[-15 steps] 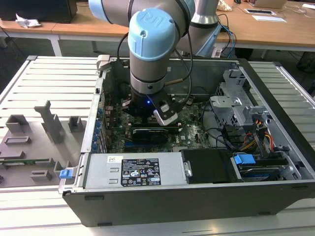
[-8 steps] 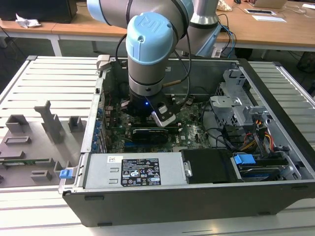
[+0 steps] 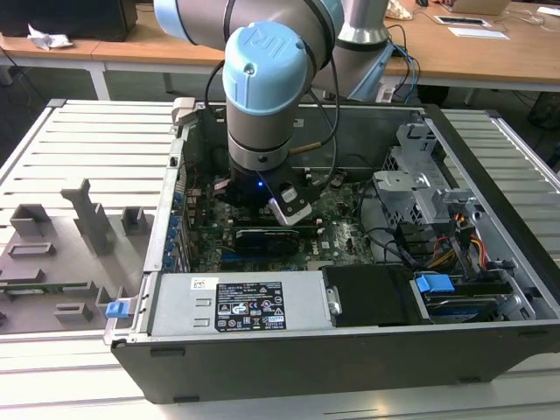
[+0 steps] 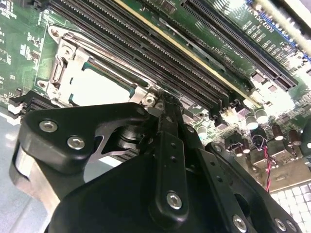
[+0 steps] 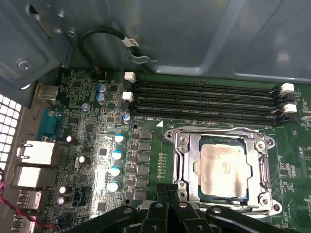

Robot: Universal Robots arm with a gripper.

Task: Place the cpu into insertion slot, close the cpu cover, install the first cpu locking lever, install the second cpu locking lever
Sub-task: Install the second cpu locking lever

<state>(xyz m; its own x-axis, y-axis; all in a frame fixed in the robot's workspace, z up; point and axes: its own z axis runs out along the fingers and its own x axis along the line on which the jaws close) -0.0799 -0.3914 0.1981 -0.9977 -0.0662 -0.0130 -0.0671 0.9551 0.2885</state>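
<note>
In the first wrist view the cpu [image 5: 224, 167] lies flat in the insertion slot [image 5: 266, 145], its silver-beige top showing through the window of the cpu cover [image 5: 188, 165]. The cover lies down over the chip. A thin metal locking lever [image 5: 218, 130] runs along the socket's edge beside the memory slots. My gripper [image 5: 171, 190] is shut, its fingertips together just off the socket's near corner. In the second wrist view the gripper [image 4: 163, 99] reaches the corner of the cpu cover [image 4: 60, 68], and the chip [image 4: 99, 87] shows pale. Whether the fingertips touch a lever cannot be told.
The arm's wrist [image 3: 258, 131] reaches down into the open computer case [image 3: 350, 350]. Long black memory slots [image 5: 204, 99] run beside the socket. Small capacitors [image 5: 116, 155] stand near it. A drive cage and cables [image 3: 437, 227] fill the exterior view's right. A grey fixture tray [image 3: 70, 254] lies left.
</note>
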